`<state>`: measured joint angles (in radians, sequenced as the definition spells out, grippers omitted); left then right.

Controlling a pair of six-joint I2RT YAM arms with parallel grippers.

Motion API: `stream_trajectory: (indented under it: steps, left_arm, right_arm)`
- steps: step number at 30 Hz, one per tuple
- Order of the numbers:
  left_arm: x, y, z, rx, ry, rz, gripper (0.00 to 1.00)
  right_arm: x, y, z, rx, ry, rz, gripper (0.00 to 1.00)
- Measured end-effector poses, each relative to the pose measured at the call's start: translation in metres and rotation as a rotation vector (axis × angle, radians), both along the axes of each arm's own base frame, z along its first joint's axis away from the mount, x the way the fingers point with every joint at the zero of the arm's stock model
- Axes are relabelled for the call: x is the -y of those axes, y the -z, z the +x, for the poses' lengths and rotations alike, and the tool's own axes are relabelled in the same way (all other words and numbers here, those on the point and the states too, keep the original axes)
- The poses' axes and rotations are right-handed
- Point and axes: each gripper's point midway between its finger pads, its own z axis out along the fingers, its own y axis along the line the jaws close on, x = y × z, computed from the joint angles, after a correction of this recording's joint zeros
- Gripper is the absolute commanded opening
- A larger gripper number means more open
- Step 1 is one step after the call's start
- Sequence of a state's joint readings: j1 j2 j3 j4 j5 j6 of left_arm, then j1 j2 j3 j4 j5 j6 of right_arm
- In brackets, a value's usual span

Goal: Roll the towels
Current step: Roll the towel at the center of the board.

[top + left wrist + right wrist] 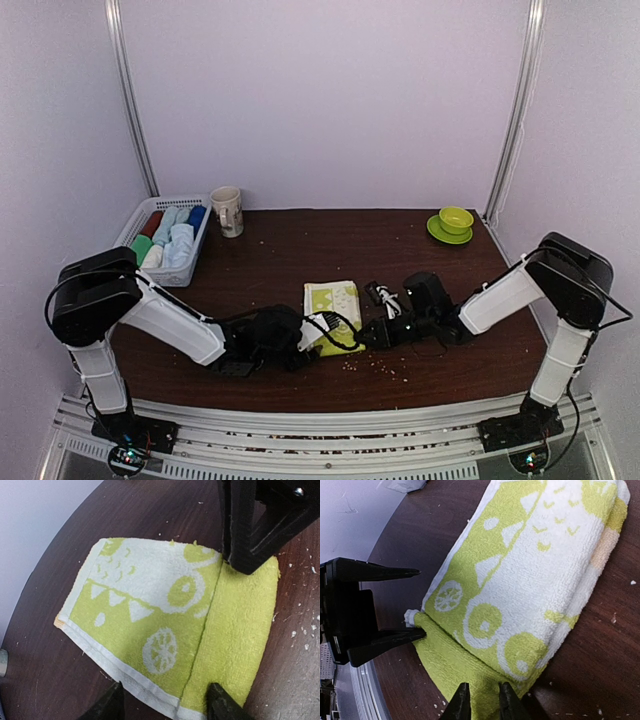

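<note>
The towel [333, 303] lies flat mid-bench [300, 240], its near end turned over into a plain green flap [235, 625] that looks meant as the core of the roll. The right gripper [483, 689] is still part open by that flap at the towel's right corner. The left gripper [165, 690] stands open at the left corner, one finger touching the flap's edge and the other clear of it, holding nothing. To do this step well, I judge the left should close on its corner as deep as the right does, so both ends of the flap turn together. Then the flap should be tucked over tight and low, its edge kept square to the towel's long sides, or the roll will cone. Terry looks limp and grippy, so a small first turn pressed down should hold better than a big loose one. Crumbs [385, 368] lie just near of the towel, toward the arms, and could get rolled in if the cloth drags back. Well beyond the towel to the left sits a basket [185, 268] of rolled cloths [172, 238] with a cup [227, 211] beside it, and far beyond to the right a bowl [456, 218], none of them in the rolling path
</note>
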<state>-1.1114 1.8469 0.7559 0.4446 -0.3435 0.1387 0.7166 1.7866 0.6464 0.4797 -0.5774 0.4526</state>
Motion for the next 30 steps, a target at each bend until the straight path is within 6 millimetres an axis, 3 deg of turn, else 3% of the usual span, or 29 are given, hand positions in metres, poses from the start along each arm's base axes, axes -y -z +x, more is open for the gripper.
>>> stream_trajectory:
  steps: [6,11,14,21,30]
  left_arm:
    - [0.002,0.000,-0.001,-0.007,0.008,0.001,0.58]
    - [0.006,0.001,0.002,-0.040,0.024,0.007,0.58]
    - [0.008,0.001,0.005,-0.076,0.041,0.011,0.58]
    - [0.011,0.003,0.007,-0.186,0.092,0.024,0.58]
    - [0.011,0.010,0.023,-0.369,0.134,0.011,0.51]
  right_arm:
    - [0.016,0.002,0.008,0.115,0.006,-0.126,0.39]
    - [0.026,-0.027,0.004,0.350,-0.047,-0.212,0.53]
    - [0.029,-0.048,-0.014,0.528,-0.108,-0.225,0.60]
    - [0.038,-0.055,-0.050,0.797,-0.243,-0.261,0.61]
    - [0.011,-0.051,-0.067,1.054,-0.411,-0.413,0.61]
